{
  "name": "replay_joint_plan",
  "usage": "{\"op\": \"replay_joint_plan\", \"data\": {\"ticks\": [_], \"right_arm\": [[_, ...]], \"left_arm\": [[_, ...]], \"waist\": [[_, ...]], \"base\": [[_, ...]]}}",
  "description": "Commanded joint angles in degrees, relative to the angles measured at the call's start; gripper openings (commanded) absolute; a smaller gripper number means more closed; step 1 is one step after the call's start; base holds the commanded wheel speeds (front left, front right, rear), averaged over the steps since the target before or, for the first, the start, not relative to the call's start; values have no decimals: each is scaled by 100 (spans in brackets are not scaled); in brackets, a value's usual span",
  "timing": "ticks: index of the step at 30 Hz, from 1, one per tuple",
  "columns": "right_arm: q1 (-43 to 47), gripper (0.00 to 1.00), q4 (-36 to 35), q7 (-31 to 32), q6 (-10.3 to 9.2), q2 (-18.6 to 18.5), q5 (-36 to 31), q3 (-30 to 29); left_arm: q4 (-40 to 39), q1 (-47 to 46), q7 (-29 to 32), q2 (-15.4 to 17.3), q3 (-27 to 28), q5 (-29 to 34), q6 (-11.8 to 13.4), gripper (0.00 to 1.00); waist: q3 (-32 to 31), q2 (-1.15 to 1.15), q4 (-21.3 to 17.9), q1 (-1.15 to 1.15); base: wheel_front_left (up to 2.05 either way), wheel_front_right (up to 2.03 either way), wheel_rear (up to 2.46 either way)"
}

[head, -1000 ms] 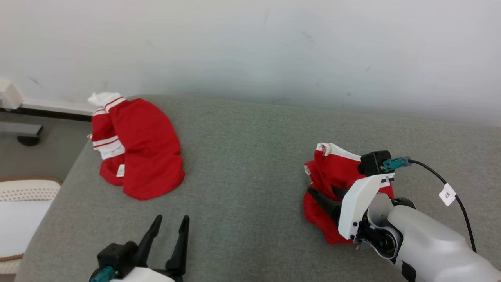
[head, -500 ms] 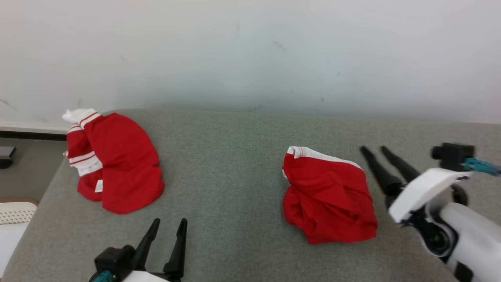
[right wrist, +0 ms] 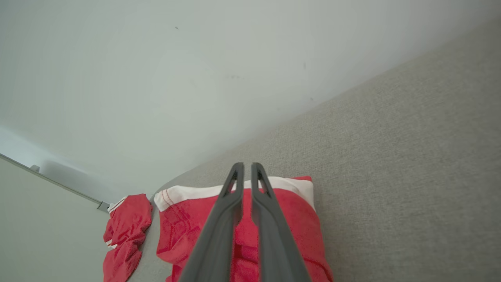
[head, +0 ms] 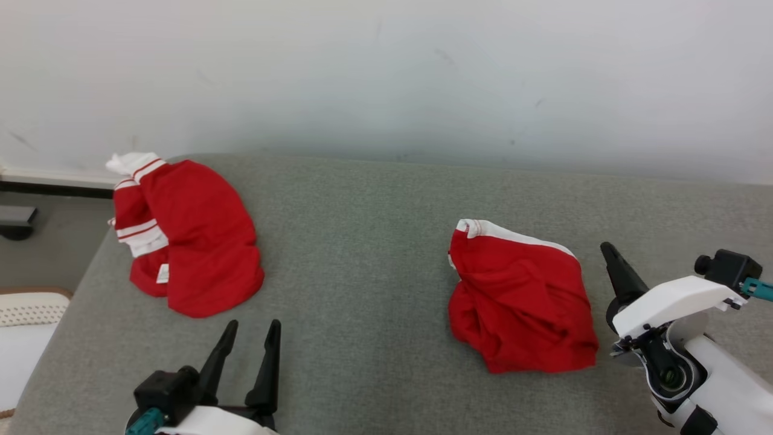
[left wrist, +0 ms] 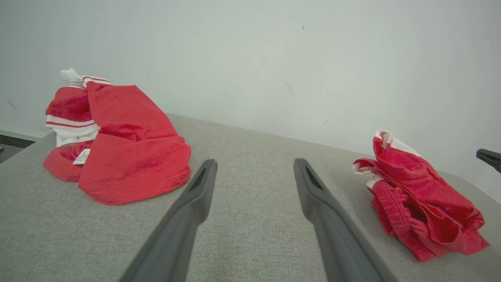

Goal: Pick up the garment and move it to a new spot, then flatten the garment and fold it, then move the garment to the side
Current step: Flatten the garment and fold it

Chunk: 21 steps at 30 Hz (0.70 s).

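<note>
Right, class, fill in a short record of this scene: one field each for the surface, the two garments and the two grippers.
surface: grey padded surface against a pale wall
left garment: red, white striped trim, bunched near the surface's left edge
right garment: red, white band, crumpled, lying free
left gripper: open, holding nothing, apart from both garments
right gripper: fingers almost together, holding nothing, just right of the right garment
</note>
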Motion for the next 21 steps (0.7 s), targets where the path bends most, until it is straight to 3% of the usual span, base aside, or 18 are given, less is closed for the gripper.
{"op": "replay_joint_plan", "data": {"ticks": [1, 5, 12, 21], "right_arm": [[66, 0, 73, 291, 1, 18, 295, -113], [19, 0, 503, 1211, 1, 245, 882, -217], [-105, 0, 1074, 2268, 1, 466, 1256, -91], [415, 0, -5, 2999, 1, 426, 1084, 266]], "left_arm": [[-1, -49, -2, 3, 6, 27, 11, 100], [45, -58, -2, -15, 2, -10, 11, 100], [112, -41, -2, -42, 18, -45, 11, 100], [134, 46, -2, -51, 92, -30, 11, 100]], "waist": [[39, 0, 89, -1], [68, 0, 253, -1], [79, 0, 476, -1], [67, 0, 531, -1]], "base": [[0, 0, 0], [0, 0, 0], [0, 0, 0], [0, 0, 0]]}}
